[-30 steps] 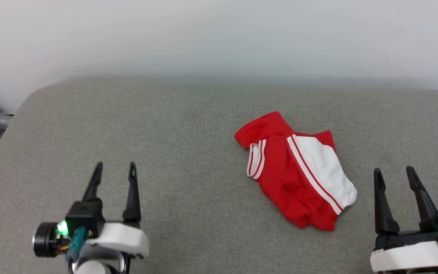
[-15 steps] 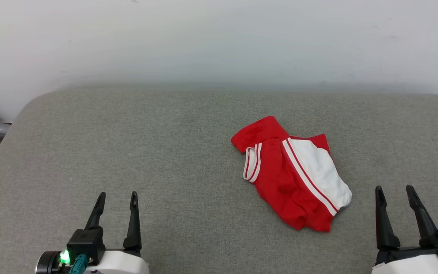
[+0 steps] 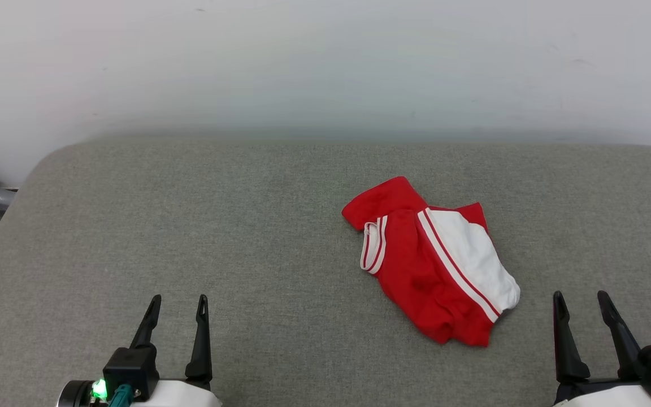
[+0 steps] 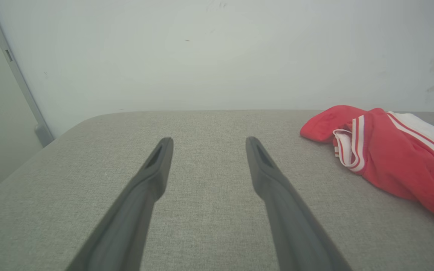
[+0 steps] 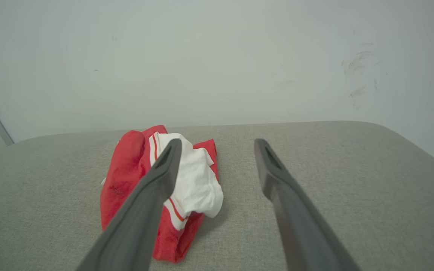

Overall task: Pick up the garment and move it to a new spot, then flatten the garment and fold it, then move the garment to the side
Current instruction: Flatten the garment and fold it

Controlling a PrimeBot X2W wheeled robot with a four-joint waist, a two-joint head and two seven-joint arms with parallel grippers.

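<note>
Now head view: shows garment (image 3: pixel 416 277) crumpled at 4 o'clock on cushion (image 3: pixel 190 198); left gripper (image 3: pixel 180 299) at 7 and right gripper (image 3: pixel 580 297) at 5, both wide, empty, drawn back lower than a second ago. Left wrist: garment (image 4: pixel 390 162) at 3, untouched. Right wrist: garment (image 5: pixel 123 177) at 8, apart. Probably not started yet.

Left pincer (image 3: pixel 180 298) drawn back toward the robot, right pincer (image 3: pixel 580 295) likewise

Open grey cushion (image 3: pixel 218 226) all round the crumpled garment (image 3: pixel 416 265) — wall (image 3: pixel 325 68) behind
</note>
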